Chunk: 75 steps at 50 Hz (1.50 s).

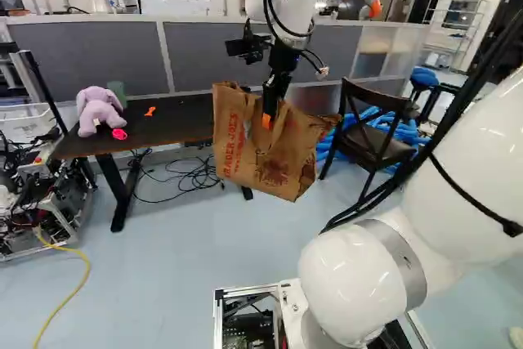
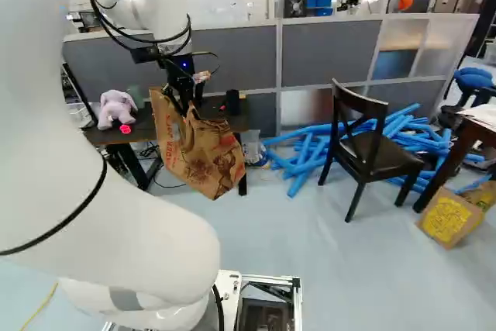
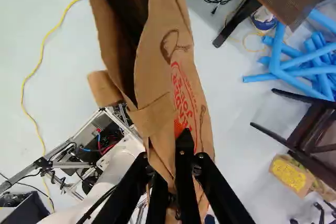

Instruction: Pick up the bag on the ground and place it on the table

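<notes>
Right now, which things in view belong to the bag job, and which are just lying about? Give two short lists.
For the job:
- paper bag, held up by the tool
- dark table

Just lying about:
- plush toy
- blue tubes
- wooden chair
- yellow cable

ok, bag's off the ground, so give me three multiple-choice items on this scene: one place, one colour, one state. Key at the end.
1. Where is the plush toy?
A) on the chair
B) on the table
C) on the floor

2. What colour are the foam tubes?
A) blue
B) green
C) red

3. How is the paper bag?
A) standing on the floor
B) lying on the chair
C) hanging from the gripper

Key:
1 B: both base views show it sitting on the dark tabletop.
2 A: all three views show the pile in blue.
3 C: the wrist view shows its paper pinched between the fingers.
</notes>
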Motion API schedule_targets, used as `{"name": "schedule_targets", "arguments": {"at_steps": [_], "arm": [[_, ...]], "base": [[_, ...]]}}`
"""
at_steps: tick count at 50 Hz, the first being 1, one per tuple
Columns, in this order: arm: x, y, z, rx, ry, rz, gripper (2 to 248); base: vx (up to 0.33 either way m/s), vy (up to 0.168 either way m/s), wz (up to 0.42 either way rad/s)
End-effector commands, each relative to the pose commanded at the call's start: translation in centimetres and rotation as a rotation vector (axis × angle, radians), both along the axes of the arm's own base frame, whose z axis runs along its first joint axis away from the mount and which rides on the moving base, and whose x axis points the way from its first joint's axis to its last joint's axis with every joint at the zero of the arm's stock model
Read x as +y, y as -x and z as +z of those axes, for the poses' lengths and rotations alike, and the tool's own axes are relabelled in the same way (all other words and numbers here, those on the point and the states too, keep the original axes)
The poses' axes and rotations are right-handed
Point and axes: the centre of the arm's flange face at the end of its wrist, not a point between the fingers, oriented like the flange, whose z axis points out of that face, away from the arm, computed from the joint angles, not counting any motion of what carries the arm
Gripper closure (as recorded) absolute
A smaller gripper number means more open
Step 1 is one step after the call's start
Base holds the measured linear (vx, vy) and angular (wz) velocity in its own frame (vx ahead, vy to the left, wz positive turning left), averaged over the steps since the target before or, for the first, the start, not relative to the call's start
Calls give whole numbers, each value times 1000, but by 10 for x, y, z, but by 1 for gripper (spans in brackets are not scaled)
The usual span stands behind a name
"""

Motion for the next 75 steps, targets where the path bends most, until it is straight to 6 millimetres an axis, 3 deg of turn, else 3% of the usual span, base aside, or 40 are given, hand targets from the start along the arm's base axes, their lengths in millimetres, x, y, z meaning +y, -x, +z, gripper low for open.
{"name": "schedule_targets", "arguments": {"at_steps": [55,75], "arm": [[0,0,0,0,0,0,229],[0,0,0,0,0,0,229]], "base": [[195,118,262],[195,76,15]]}}
